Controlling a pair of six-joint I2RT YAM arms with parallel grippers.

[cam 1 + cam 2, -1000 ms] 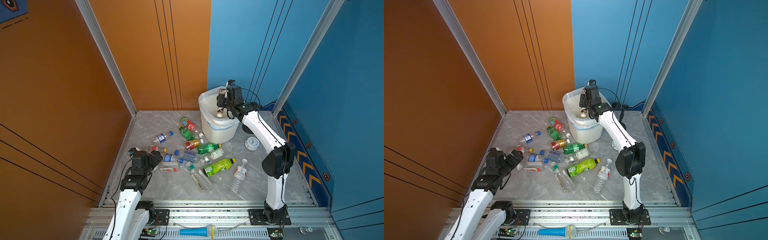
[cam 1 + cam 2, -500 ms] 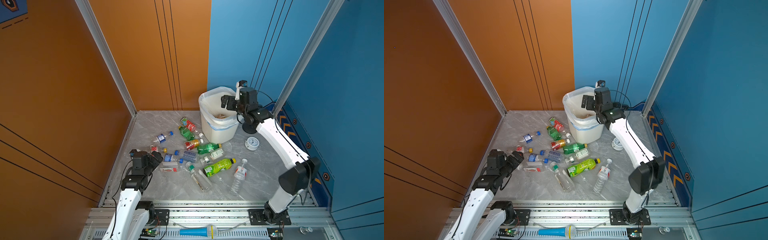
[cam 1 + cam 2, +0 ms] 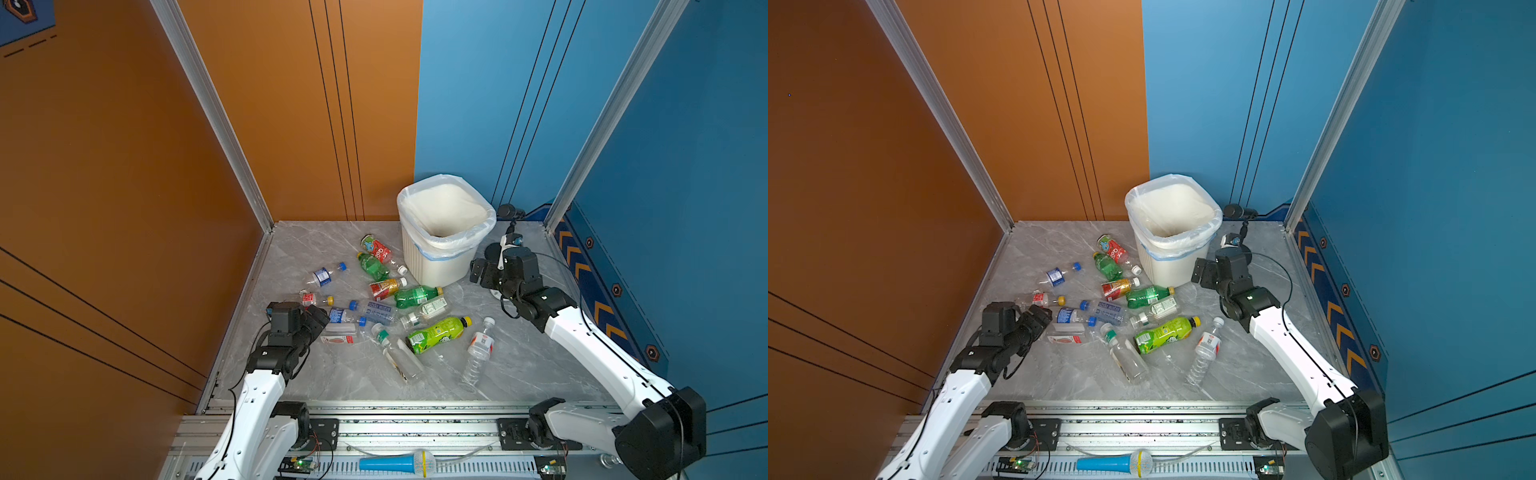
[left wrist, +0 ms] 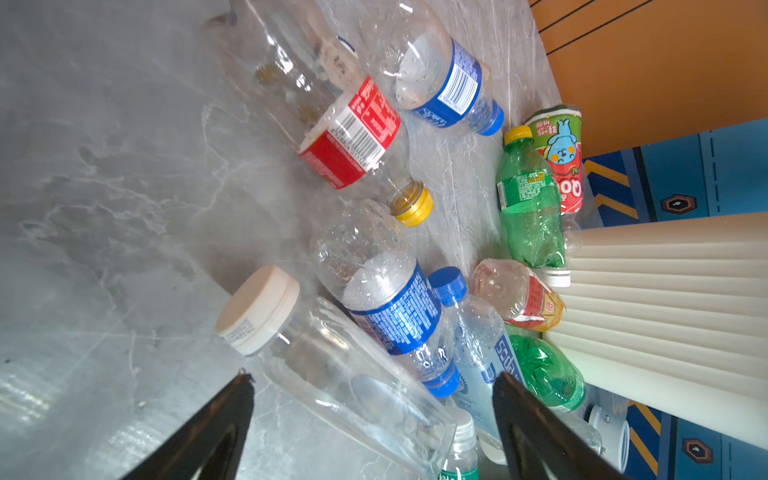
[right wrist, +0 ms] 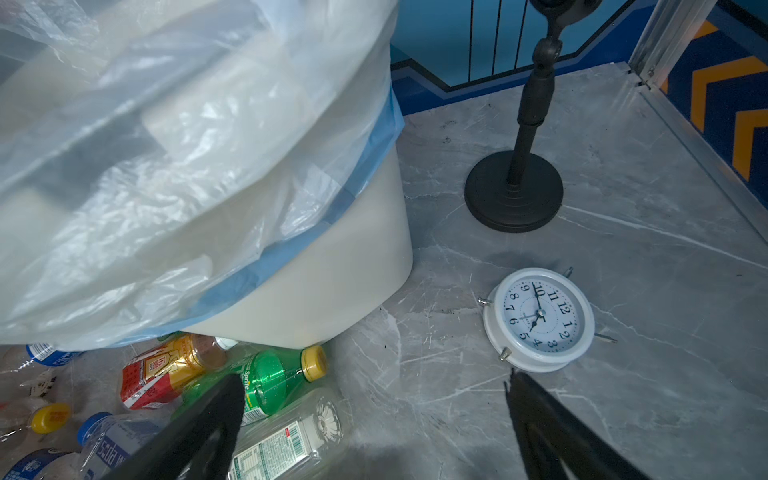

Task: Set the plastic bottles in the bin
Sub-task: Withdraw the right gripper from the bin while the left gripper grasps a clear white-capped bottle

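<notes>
Several plastic bottles [image 3: 436,334] lie scattered on the grey marble floor left of and in front of the bin [image 3: 440,257], a white ribbed basket lined with a bag. My left gripper [image 3: 320,322] is low at the left edge of the pile. In the left wrist view it [image 4: 372,386] stands open astride a clear bottle with a wide white cap [image 4: 332,365], and its fingers do not touch the bottle. My right gripper [image 3: 478,270] hangs open and empty just right of the bin's wall [image 5: 332,270], below its rim, over bare floor [image 5: 374,386].
A white alarm clock [image 5: 540,320] lies on the floor close to the right gripper. A black round-based microphone stand [image 5: 515,191] stands behind it near the back wall. A blue microphone [image 3: 390,462] rests on the front rail. Orange and blue walls enclose the floor.
My right gripper let go of the bottle it held over the bin, then swung down to the bin's right side, open. The left gripper crept toward the clear bottle.
</notes>
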